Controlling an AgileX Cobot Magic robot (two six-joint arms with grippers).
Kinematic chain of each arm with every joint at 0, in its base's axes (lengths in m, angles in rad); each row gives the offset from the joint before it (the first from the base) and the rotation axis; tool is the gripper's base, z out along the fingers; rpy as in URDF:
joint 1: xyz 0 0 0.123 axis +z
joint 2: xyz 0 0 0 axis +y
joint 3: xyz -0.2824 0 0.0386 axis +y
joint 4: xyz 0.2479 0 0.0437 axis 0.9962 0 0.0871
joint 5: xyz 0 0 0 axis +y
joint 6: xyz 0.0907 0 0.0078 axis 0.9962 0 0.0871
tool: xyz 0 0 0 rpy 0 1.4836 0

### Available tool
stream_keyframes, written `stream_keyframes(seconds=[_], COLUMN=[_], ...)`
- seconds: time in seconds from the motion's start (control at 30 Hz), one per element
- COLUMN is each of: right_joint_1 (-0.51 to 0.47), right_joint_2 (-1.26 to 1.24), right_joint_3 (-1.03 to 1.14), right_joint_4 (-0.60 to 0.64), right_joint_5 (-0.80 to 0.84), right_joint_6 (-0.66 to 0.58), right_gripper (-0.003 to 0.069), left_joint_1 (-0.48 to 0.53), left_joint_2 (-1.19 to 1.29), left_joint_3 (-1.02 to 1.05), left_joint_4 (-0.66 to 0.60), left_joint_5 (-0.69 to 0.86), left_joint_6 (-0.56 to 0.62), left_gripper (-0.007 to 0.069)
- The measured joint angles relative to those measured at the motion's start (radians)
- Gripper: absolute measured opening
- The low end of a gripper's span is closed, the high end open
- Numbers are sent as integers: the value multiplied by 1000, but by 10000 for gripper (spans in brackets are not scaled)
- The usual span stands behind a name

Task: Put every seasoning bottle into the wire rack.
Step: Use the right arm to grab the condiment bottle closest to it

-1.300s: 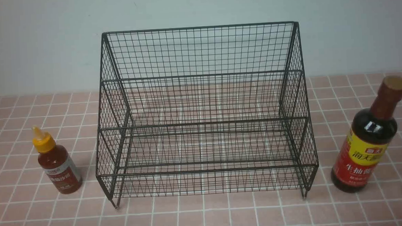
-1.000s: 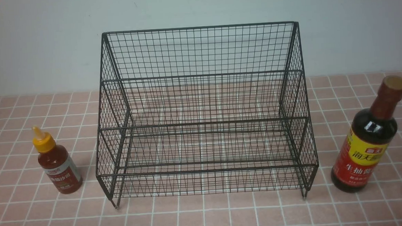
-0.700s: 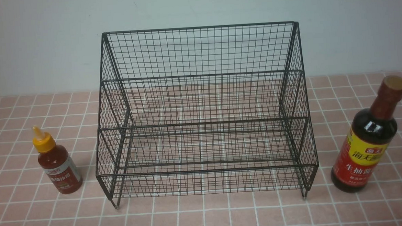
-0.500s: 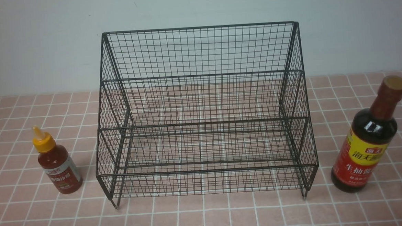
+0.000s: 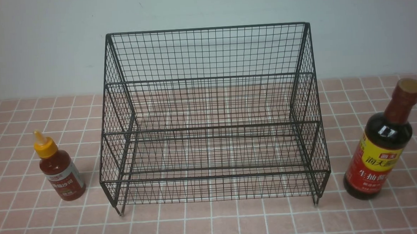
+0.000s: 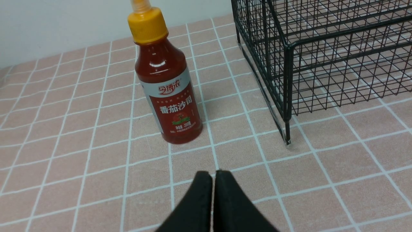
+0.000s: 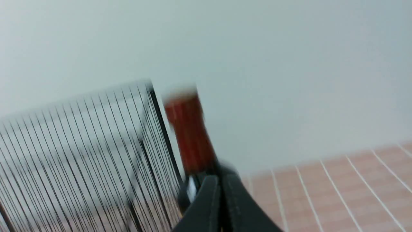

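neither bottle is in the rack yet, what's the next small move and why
Probably open the right gripper: its jaws are pressed shut, and the soy sauce bottle stands upright on the tiles just ahead of it, outside the wire rack. Shut jaws cannot go around the bottle, so opening likely comes before any grasp.

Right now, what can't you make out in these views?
- Right wrist view: blurred. The soy bottle shows mainly cap and neck, with most of its body behind the right gripper. No label is visible.
- Left wrist view: the red bottle has its nozzle tip cut off by the frame edge. Only one corner of the rack is in frame.
- Front view: both arms are out of frame, and the labels' small print is too small to read.
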Motion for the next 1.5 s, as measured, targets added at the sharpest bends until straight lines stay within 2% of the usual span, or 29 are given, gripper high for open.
stream_keyframes(seconds=[0.1, 0.3, 0.43, 0.53, 0.67, 0.8, 0.97, 1.07, 1.23, 1.33, 1.5], right_joint_1=[0, 0, 0, 0, 0, 0, 0, 0, 9, 44, 84], right_joint_2=[0, 0, 2, 45, 277, 466, 734, 878, 1021, 1084, 1183], right_joint_3=[0, 0, -4, -38, -196, -283, -389, -456, -512, -529, -532], right_joint_4=[36, 37, 29, -5, -145, -209, -278, -289, -300, -301, -296], right_joint_5=[-61, -71, -135, -136, -162, -201, -304, -356, -383, -391, -397], right_joint_6=[37, 68, 162, 192, 199, 188, 185, 185, 185, 182, 137], right_gripper=[-13, -13, -13, -13, -9, 22, 162, 311, 465, 503, 512], left_joint_1=[0, 0, 0, 0, 0, 0, 0, 0, 0, 0, 0], left_joint_2=[0, 0, 0, 0, 0, 0, 0, 0, 0, 0, 0], left_joint_3=[0, 0, 0, 0, 0, 0, 0, 0, 0, 0, 0], left_joint_4=[0, 0, 0, 0, 0, 0, 0, 0, 0, 0, 0], left_joint_5=[0, 0, 0, 0, 0, 0, 0, 0, 0, 0, 0], left_joint_6=[0, 0, 0, 0, 0, 0, 0, 0, 0, 0, 0], left_gripper=[-7, -7, -7, -7, -7, -7, -7, -7, -7, -7, -7])
